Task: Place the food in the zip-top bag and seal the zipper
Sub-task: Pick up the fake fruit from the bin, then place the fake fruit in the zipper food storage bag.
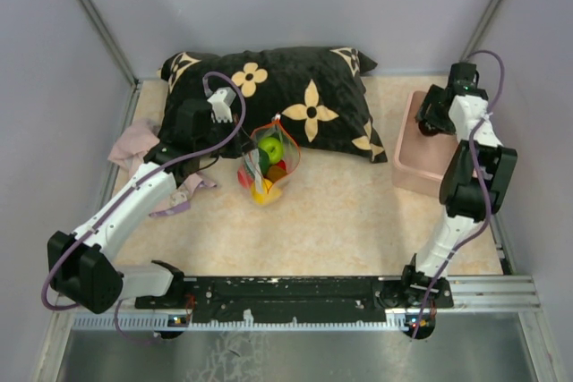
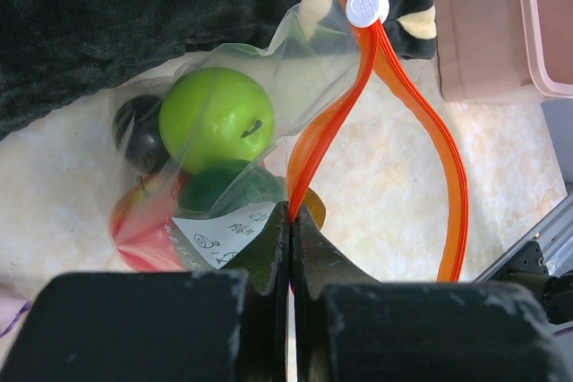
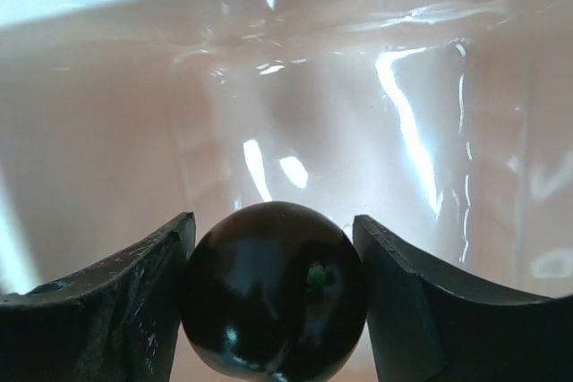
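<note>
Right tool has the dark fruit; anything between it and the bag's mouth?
Only the pink bin's wall and the pillow corner lie between the dark fruit and the zip-top bag. The left tool pinches the zipper; the mouth gapes open.

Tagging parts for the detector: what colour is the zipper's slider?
White slider on a red-orange zipper; the left wrist view shows it best.

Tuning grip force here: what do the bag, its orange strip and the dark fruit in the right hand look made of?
The zip-top bag looks like thin clear plastic film: wrinkled and see-through. The zipper seems stiffer smooth orange plastic, bowing without creasing. The dark fruit in the right hand looks like glossy hard plastic, given its sharp highlights, though hardness is a guess.
</note>
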Controlling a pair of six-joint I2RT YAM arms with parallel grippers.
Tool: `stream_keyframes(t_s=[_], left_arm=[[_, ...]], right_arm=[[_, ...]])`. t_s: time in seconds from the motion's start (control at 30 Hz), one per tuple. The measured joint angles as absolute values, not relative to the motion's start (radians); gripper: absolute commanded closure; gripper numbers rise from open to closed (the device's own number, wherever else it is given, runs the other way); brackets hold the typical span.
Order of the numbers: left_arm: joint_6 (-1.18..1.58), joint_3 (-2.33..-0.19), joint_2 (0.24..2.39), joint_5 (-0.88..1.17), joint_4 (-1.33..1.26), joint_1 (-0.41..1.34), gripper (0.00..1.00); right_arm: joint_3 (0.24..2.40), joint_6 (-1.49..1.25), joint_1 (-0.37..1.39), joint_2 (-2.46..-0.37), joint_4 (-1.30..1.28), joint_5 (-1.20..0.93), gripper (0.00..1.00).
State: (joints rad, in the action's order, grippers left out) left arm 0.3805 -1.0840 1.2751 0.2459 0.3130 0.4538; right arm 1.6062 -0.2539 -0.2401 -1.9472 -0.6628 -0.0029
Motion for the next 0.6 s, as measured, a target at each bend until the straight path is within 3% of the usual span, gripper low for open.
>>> stream_keyframes(t_s=[0.3,0.6], left_arm=[[0.381,-1.084,1.275,0.258,0.309,0.454,1.00],[0.381,-1.084,1.275,0.281,0.292,0.454,1.00]], right_arm=[[1.623,-0.214,-0.218,-1.694,-0.684,-0.031,0.51],[1.623,-0.149,-0.077,-1.552,-0.679,-0.117,0.51]])
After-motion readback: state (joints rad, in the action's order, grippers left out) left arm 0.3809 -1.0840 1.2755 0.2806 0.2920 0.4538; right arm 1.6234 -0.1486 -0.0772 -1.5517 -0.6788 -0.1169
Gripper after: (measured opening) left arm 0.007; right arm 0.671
